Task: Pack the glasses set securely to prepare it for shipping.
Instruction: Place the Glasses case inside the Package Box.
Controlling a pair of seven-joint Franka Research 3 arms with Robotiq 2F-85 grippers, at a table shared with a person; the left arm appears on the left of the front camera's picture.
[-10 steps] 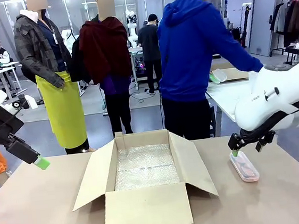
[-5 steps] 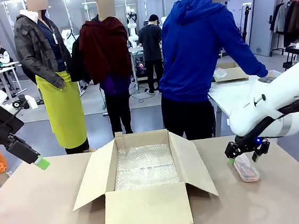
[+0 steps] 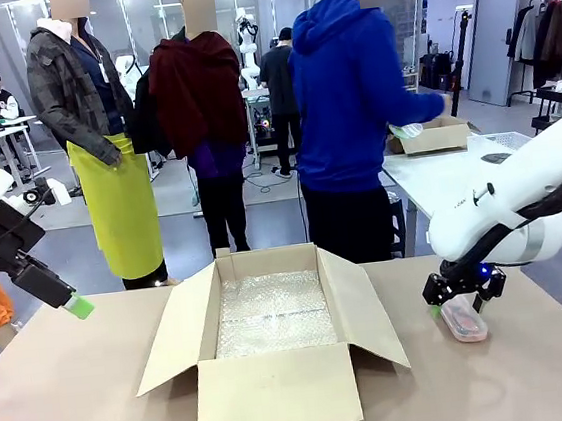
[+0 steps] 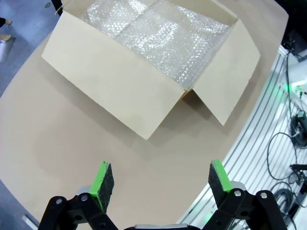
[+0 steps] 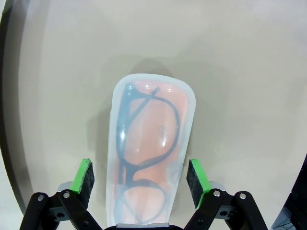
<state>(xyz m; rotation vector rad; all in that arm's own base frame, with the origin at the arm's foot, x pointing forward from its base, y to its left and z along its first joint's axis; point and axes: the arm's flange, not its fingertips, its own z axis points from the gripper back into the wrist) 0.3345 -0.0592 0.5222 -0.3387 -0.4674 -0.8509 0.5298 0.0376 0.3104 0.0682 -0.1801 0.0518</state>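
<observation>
Open laboratory hall: tan work table [image 3: 81,412] at 6 o'clock, white work table [image 3: 429,180] and garment rack [image 3: 551,36] at 2 o'clock, loose floor cables [image 4: 300,119].

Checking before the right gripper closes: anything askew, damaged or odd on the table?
Nothing stands out. The pinkish translucent plastic glasses case lies flat and closed on the table, between the open pads of the right gripper. The open brown cardboard box sits upright, its clear bubble-wrap sheet lining the bottom.
</observation>
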